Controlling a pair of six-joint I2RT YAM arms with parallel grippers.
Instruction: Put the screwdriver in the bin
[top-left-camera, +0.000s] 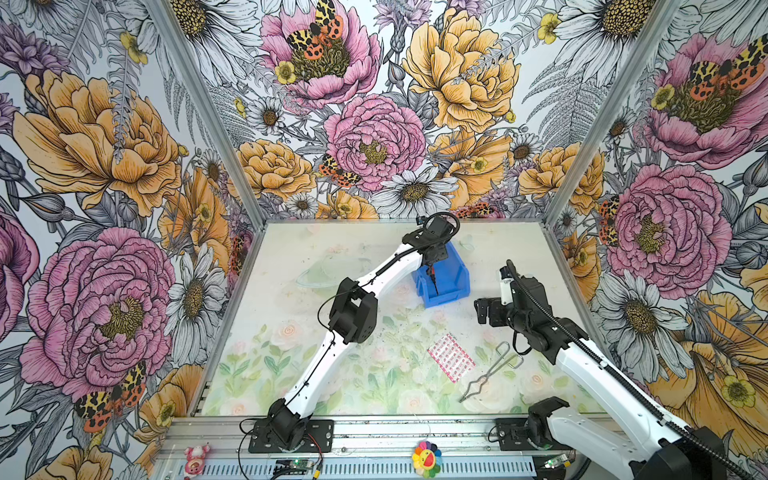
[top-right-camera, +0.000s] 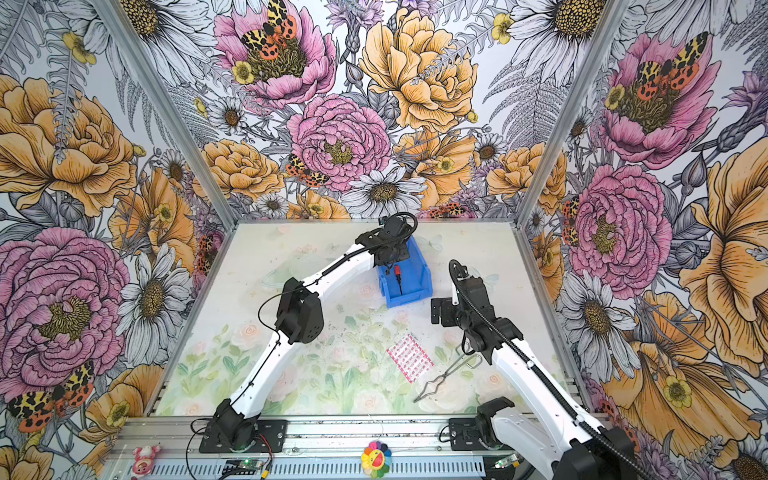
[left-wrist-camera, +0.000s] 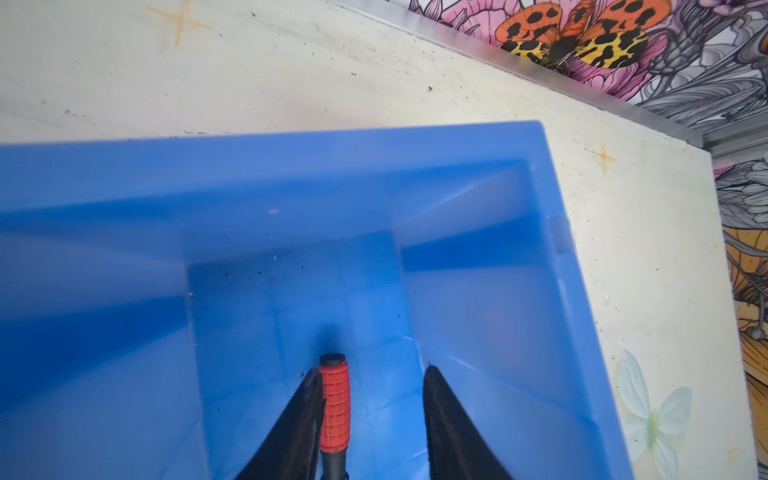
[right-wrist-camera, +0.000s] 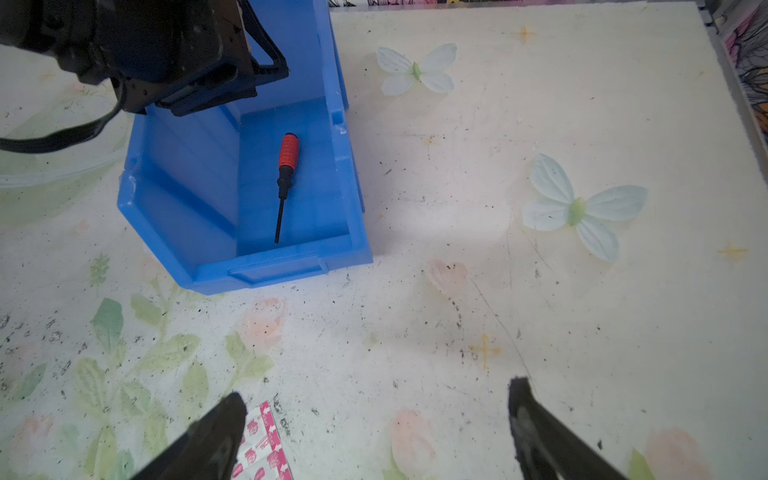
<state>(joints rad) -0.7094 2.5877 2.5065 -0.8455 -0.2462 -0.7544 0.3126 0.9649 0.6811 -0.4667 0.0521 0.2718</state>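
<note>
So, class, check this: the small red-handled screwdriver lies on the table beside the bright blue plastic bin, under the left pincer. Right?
Wrong in one respect: the small red-handled screwdriver lies inside the bright blue plastic bin, on its floor, not beside it; the right wrist view shows this. The left pincer is above it.

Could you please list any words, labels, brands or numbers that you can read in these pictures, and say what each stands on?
No text here can be read.
On the packet: pink print on white, too blurred to read.
On the bin and the screwdriver: no markings show.
</note>
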